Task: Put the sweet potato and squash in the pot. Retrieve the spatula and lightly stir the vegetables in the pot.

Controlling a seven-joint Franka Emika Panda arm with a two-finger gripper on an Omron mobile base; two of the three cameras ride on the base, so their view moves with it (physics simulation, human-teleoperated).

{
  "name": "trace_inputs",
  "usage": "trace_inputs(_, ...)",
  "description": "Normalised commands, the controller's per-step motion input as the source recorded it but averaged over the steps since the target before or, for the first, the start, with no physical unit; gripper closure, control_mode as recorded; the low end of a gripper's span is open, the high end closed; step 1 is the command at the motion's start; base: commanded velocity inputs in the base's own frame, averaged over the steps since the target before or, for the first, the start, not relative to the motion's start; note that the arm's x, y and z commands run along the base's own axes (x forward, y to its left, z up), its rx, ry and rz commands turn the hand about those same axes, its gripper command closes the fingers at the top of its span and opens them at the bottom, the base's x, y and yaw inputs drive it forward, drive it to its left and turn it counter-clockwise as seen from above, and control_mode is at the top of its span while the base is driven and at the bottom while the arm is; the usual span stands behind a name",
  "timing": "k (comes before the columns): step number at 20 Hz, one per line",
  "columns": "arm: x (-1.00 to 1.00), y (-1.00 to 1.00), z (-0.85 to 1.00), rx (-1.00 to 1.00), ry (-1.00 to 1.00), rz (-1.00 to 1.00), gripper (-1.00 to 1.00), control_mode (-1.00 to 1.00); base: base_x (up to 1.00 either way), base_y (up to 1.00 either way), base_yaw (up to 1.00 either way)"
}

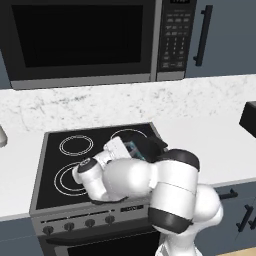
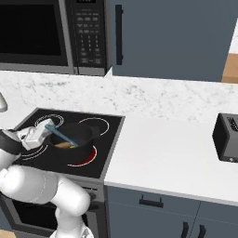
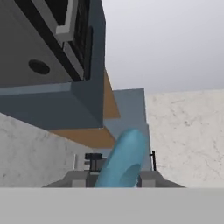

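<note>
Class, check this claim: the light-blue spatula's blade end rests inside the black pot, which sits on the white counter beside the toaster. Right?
Not quite. The right base view shows the pot on the black stovetop, not the counter; the toaster stands far off. The spatula does reach into the pot.

The left base view looks down from behind the arm, near the stove point(image 1: 60, 160), with the microwave point(image 1: 80, 40) across the upper frame. The right base view faces the same stove point(image 2: 100, 148) and microwave point(image 2: 46, 35) from the other side, showing more counter point(image 2: 162, 158) at right. The hand view is tilted, looking sideways and upward at the wall point(image 3: 183, 135).
</note>
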Motion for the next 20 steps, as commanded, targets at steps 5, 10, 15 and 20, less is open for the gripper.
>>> trace_inputs(5, -0.23, 0.03, -0.13, 0.28, 0.0, -0.03, 1.0, -1.0, 0.0, 0.0, 0.0)
trace_inputs(10, -0.18, 0.0, -0.26, 0.29, 0.02, -0.03, 1.0, -1.0, 0.0, 0.0, 0.0)
trace_inputs(15, -0.24, 0.05, 0.17, 0.29, 0.1, -0.06, 1.0, -1.0, 0.0, 0.0, 0.0)
trace_inputs(20, -0.15, 0.14, 0.58, 0.26, 0.25, -0.07, 1.0, -1.0, 0.0, 0.0, 0.0)
